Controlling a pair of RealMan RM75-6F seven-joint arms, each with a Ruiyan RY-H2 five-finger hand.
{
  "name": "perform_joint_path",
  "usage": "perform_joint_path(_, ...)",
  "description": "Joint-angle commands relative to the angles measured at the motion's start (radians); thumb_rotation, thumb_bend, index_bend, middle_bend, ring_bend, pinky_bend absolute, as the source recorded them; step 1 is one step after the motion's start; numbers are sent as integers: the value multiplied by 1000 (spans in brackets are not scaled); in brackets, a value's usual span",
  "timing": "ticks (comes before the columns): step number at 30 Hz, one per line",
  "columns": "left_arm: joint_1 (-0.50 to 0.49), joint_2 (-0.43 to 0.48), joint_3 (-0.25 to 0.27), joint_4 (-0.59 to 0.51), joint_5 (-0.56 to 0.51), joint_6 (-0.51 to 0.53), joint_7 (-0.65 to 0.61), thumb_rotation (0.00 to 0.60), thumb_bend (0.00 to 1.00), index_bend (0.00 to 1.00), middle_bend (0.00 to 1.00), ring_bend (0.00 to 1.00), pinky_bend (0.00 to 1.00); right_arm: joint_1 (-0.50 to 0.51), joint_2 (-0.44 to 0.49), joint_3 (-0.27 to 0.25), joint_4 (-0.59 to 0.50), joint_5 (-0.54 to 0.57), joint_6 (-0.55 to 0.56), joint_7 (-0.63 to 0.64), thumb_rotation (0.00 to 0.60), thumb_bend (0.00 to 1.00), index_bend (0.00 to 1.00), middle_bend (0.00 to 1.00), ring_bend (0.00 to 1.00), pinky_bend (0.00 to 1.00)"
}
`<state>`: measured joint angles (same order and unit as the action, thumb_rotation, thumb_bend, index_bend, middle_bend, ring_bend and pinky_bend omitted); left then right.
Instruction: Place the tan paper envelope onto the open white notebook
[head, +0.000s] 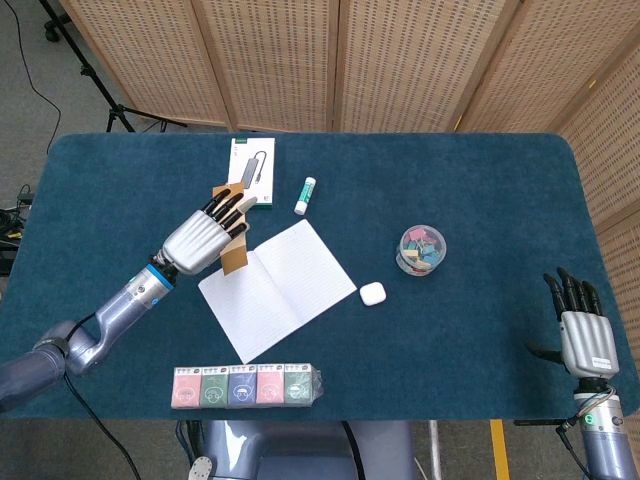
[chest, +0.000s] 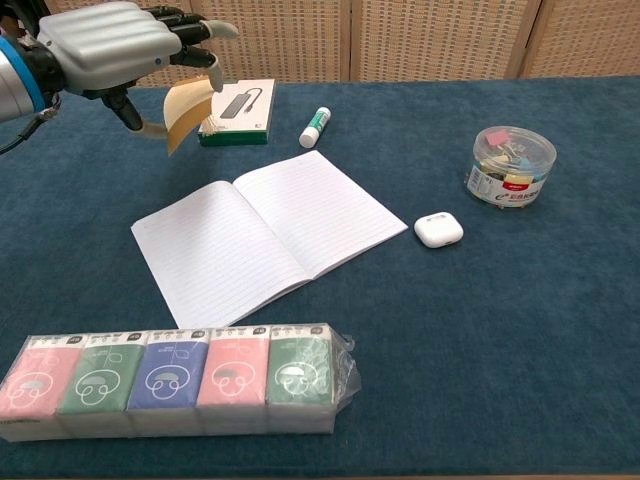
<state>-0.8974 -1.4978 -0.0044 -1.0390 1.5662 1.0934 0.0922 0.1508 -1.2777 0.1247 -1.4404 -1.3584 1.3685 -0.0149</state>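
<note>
My left hand (head: 203, 238) (chest: 118, 45) holds the tan paper envelope (head: 235, 253) (chest: 186, 108) in the air, over the far left edge of the open white notebook (head: 277, 288) (chest: 264, 233). The envelope hangs below the fingers, partly hidden by the hand in the head view. The notebook lies flat and open at the table's middle. My right hand (head: 582, 329) hovers over the table's near right edge, fingers apart and holding nothing; the chest view does not show it.
A white and green box (head: 251, 172) (chest: 238, 111) and a glue stick (head: 305, 194) (chest: 316, 126) lie behind the notebook. White earbud case (head: 372, 293) (chest: 438, 229) and a jar of clips (head: 421, 249) (chest: 510, 165) sit to the right. A tissue multipack (head: 246, 385) (chest: 176, 380) lies at the front edge.
</note>
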Motion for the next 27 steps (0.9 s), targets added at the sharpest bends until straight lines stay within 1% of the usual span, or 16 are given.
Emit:
perform_joint_path(1, -32, 30, -54, -102, -82, -90, 105, 600, 226, 773, 0, 0, 103, 0, 0, 0, 0, 1, -1, 2, 600, 0, 0, 0, 0, 0)
perform_joint_path(5, -49, 14, -93, -165, -157, -148, 201, 600, 226, 773, 0, 0, 103, 0, 2, 0, 0, -1, -1, 7, 600, 0, 0, 0, 0, 0)
perform_joint_path(14, -75, -38, -150, -274, -312, -226, 357, 600, 226, 774, 0, 0, 103, 1, 3, -4, 1, -4, -6, 13, 600, 0, 0, 0, 0, 0)
perform_joint_path(23, -94, -83, -166, -317, -429, -257, 451, 600, 227, 774, 0, 0, 103, 0, 5, -5, 2, -5, -6, 17, 600, 0, 0, 0, 0, 0)
perform_joint_path(27, -103, -90, -171, -344, -509, -277, 490, 600, 226, 774, 0, 0, 103, 0, 5, -5, 3, -3, -9, 18, 600, 0, 0, 0, 0, 0)
